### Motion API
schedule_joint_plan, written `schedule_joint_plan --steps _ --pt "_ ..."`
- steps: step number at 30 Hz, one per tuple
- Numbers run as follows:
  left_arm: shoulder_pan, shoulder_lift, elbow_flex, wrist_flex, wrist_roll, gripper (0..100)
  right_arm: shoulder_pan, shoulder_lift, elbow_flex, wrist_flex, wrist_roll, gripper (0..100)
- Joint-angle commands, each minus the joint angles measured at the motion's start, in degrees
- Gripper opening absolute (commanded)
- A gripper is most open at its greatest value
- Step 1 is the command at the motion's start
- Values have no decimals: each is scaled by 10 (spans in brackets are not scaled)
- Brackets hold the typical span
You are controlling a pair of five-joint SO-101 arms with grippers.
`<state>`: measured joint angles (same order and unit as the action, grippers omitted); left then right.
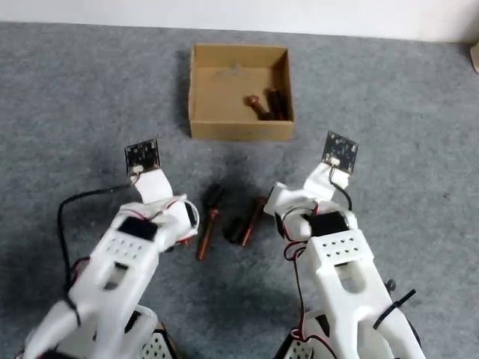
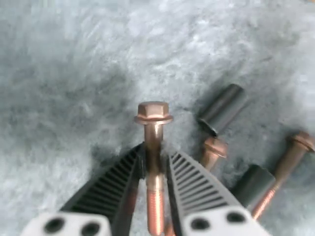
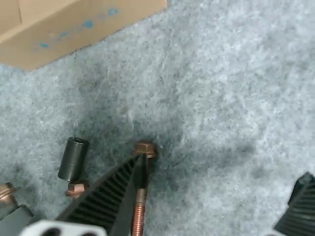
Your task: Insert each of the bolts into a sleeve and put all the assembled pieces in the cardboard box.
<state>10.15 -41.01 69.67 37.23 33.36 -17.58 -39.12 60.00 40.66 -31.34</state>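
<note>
I am pinching a bolt in my left gripper, while my right gripper is hanging spread wide.

The cardboard box is sitting beyond both arms on the grey carpet, holding copper and dark pieces bunched against its right wall; I cannot count them. From above, my left arm is hiding the pinched bolt. A loose sleeve is lying just past the head of a second bolt. A third bolt is lying against another sleeve; I cannot tell whether it is inserted. Both arms are leaning forward side by side, low over the carpet. One right finger is lying alongside the third bolt.
</note>
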Motion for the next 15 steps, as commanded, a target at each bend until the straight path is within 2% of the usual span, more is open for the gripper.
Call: schedule_joint_plan --steps 1,8,15 --pt "-14 -99 24 2 -40 6 5 -12 -4 -11 11 413" --pt "-43 -272 102 2 -131 6 5 -12 -4 -11 11 413" --pt "-42 -485 203 2 -138 6 5 -12 -4 -11 11 413"
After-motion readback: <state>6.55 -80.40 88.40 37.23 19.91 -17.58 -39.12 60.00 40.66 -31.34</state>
